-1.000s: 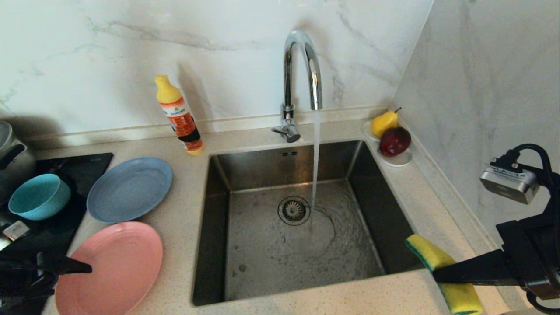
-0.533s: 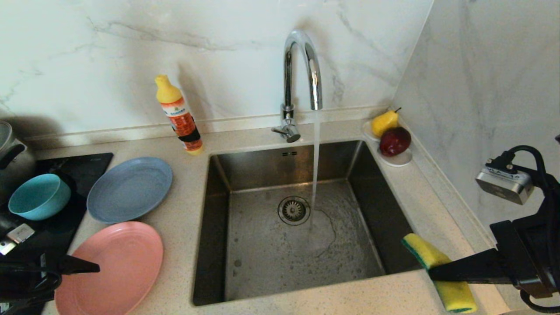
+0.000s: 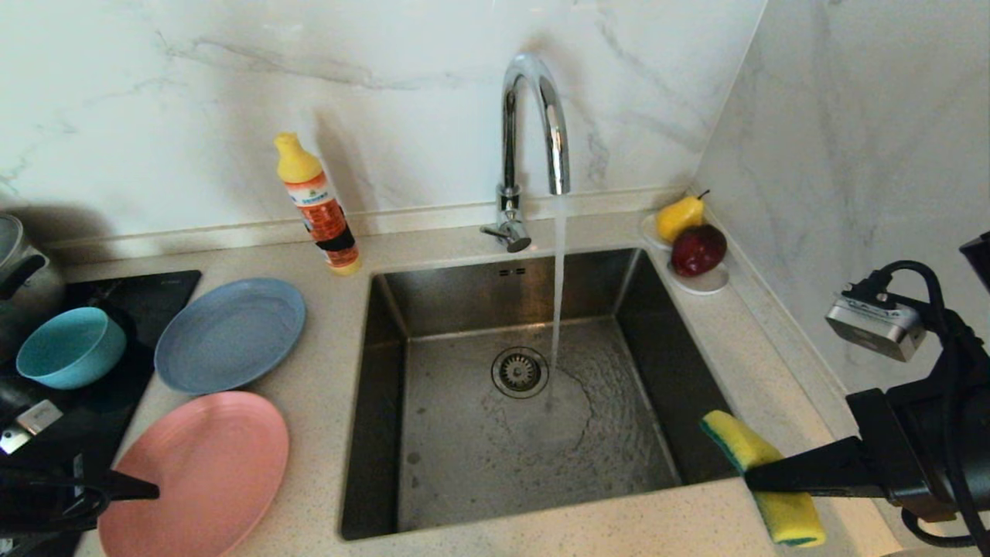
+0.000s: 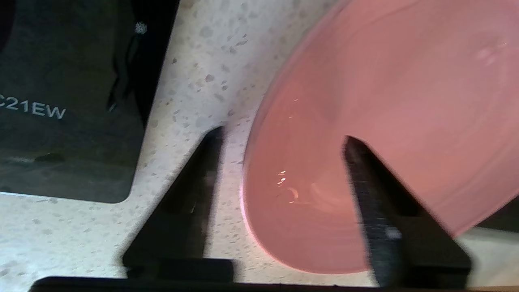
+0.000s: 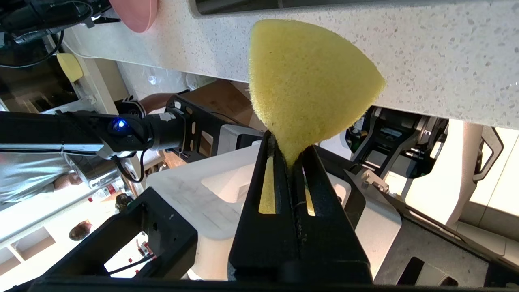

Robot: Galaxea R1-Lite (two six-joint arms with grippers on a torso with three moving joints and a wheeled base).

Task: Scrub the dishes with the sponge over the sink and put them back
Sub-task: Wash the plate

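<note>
The salmon-pink plate (image 3: 201, 464) lies on the counter at the front left. My left gripper (image 4: 284, 136) is open and straddles its near rim, one finger over the plate (image 4: 385, 101) and the other over the counter. The grey-blue plate (image 3: 228, 333) and the teal bowl (image 3: 69, 348) sit behind it. At the sink's front right corner, my right gripper (image 3: 754, 480) is shut on the yellow sponge (image 3: 739, 441), pinching it at its middle (image 5: 308, 81). Water runs from the chrome tap (image 3: 534, 116) into the steel sink (image 3: 464, 464).
An orange detergent bottle (image 3: 317, 205) stands behind the grey-blue plate. A white saucer (image 3: 700, 282) with a pear and an apple sits at the sink's back right corner. The black cooktop (image 3: 116, 298) and a steel pot (image 3: 15, 263) are at far left. A marble wall closes the right side.
My right arm has carried the sponge a little to the left, toward the sink. The left gripper's finger has dipped slightly at the pink plate's edge.
</note>
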